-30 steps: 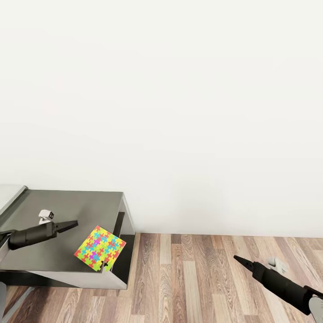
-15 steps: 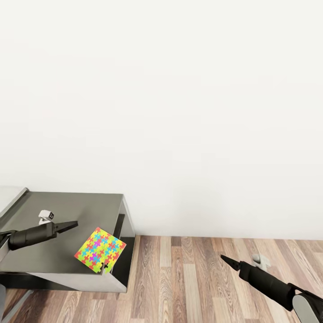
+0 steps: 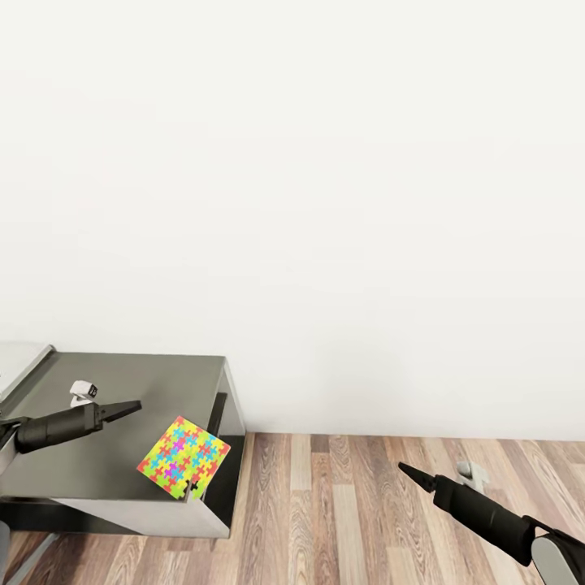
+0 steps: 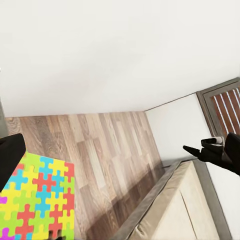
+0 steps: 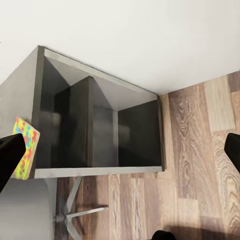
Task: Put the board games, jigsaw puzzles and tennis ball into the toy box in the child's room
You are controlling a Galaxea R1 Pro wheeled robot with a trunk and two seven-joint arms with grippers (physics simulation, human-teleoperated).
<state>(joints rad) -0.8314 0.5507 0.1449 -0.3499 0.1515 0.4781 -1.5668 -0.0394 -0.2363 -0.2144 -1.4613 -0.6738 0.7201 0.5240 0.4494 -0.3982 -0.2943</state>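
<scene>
Right gripper (image 3: 404,468) unmoved; jigsaw puzzle (image 3: 184,456) shifted slightly lower

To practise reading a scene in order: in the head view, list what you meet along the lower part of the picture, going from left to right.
Left gripper over the dark-grey-topped cabinet → jigsaw puzzle at the cabinet's front right corner → bare wood-plank floor → right gripper.

1. The jigsaw puzzle (image 3: 184,455) is a small flat square box covered in a yellow, green, pink and blue jigsaw-piece mosaic.
2. It lies flat at the dark-topped cabinet (image 3: 114,382)'s front corner, rotated diamond-wise, one corner overhanging the edge.
</scene>
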